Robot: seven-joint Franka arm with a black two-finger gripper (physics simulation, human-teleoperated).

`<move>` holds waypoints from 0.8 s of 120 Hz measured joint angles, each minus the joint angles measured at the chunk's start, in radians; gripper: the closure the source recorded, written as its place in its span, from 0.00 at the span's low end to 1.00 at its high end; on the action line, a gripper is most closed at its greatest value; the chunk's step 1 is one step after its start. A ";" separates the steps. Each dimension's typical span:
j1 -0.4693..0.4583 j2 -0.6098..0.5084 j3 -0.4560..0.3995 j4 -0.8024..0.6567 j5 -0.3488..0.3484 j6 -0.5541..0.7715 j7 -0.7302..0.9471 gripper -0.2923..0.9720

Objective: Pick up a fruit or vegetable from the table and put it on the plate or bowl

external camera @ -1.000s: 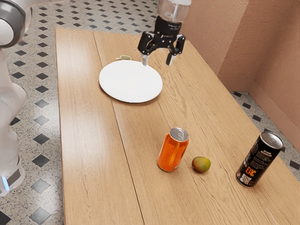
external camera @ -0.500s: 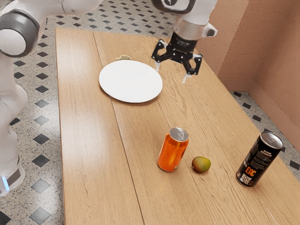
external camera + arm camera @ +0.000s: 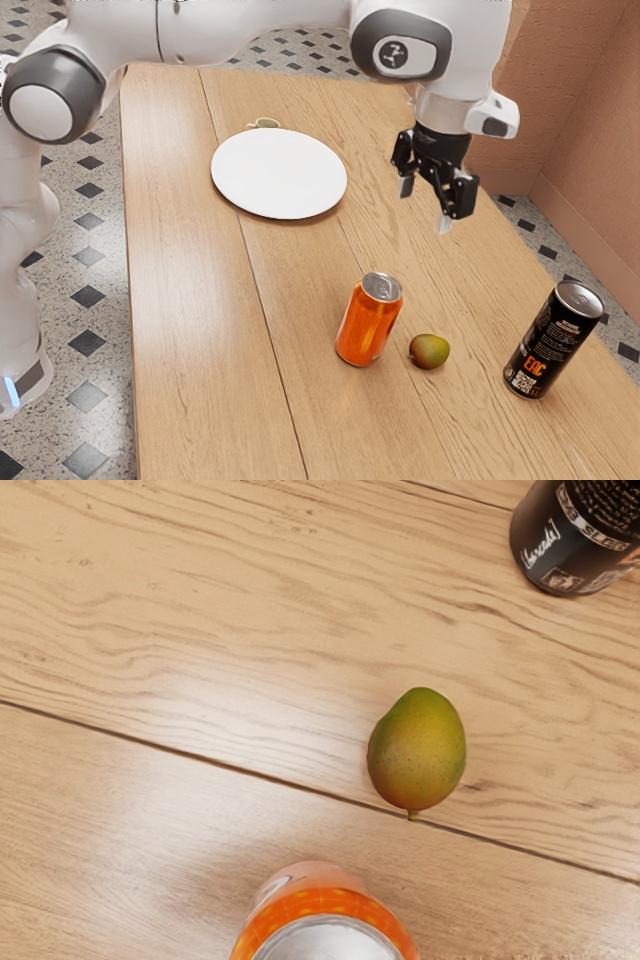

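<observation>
Wrist view: the mango [image 3: 417, 750] is oval, green-yellow with a red blush, lying on the table [image 3: 150, 630]. Exterior view: it sits at 3 o'clock of the orange can [image 3: 369, 320]. The pincer [image 3: 424, 207] hangs apart and empty.

An orange can [image 3: 369, 320] stands upright, with a black can [image 3: 553, 340] upright well apart toward the exterior view's right.

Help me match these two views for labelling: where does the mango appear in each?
Exterior view: the mango lies on the table, just to the exterior view's right of the orange can, apart from it.
Wrist view: the mango lies between the orange can and the black can, nearer the orange one.
Shared landmark: the orange can beside the mango.
</observation>
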 joint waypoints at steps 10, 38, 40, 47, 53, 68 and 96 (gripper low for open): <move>0.004 0.023 0.000 -0.001 -0.016 0.023 0.067 0.23; 0.004 0.086 0.000 -0.048 -0.098 0.099 0.214 0.23; 0.004 0.089 0.000 -0.050 -0.103 0.104 0.223 0.23; 0.004 0.101 0.000 -0.055 -0.123 0.119 0.251 0.23; 0.003 0.113 0.000 -0.059 -0.136 0.131 0.272 0.23; 0.002 0.104 0.001 -0.134 -0.169 0.174 0.319 0.23; -0.005 0.112 0.000 -0.173 -0.199 0.242 0.384 0.23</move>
